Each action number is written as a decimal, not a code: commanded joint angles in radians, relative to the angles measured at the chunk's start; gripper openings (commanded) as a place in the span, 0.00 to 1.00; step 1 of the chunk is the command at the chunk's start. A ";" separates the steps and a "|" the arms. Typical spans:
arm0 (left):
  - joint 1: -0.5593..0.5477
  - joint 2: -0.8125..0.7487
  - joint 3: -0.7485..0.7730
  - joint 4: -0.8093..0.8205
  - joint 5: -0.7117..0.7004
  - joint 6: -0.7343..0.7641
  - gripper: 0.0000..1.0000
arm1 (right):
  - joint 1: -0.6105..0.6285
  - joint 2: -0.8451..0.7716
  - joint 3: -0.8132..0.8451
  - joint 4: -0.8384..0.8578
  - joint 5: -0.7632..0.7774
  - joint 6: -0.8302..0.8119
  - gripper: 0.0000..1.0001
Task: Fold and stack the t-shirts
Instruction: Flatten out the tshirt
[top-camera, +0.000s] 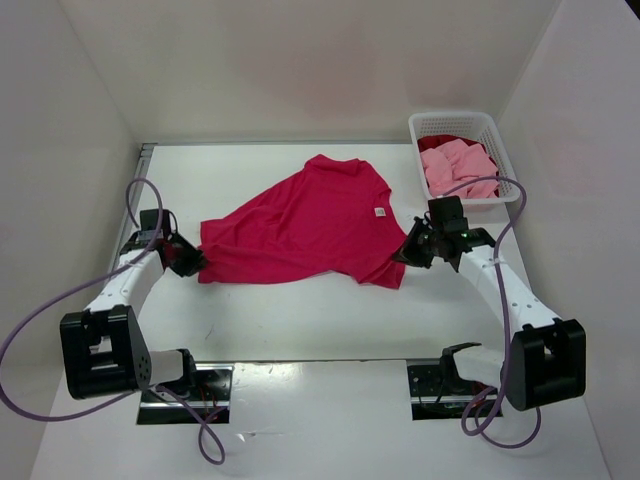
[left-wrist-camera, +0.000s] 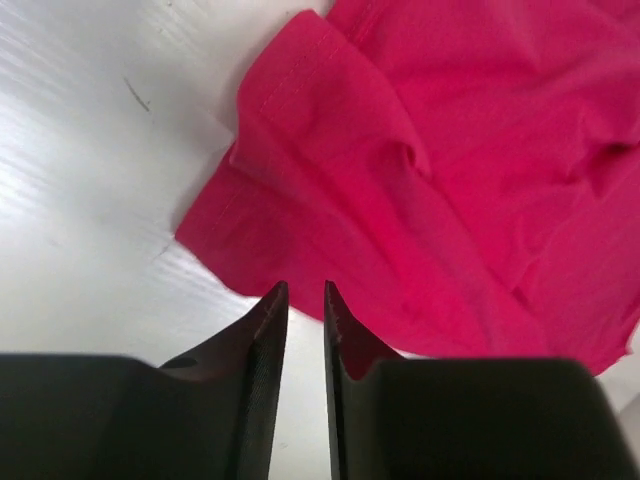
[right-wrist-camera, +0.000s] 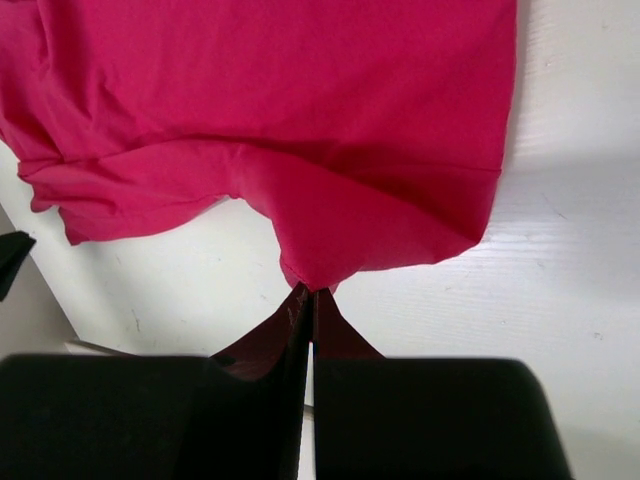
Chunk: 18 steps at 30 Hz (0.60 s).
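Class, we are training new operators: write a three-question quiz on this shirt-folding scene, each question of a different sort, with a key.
1. True or false: the right gripper pinches an edge of the crimson t-shirt.
2. Where does the light pink t-shirt lie? A) in the white basket; B) flat on the table by the left arm; C) draped over the right arm.
3. Fill in: the left gripper has its jaws ____, with no cloth between them.

Key: 1 true; 2 A; 3 open.
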 joint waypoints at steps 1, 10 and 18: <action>0.005 0.038 -0.008 0.107 0.017 -0.041 0.22 | 0.026 0.011 -0.006 0.037 -0.004 -0.002 0.03; 0.005 0.156 0.024 0.128 -0.013 -0.020 0.33 | 0.026 0.011 -0.006 0.037 0.014 0.008 0.03; 0.005 0.211 0.003 0.147 -0.061 -0.020 0.44 | 0.026 0.011 -0.006 0.047 0.014 0.008 0.03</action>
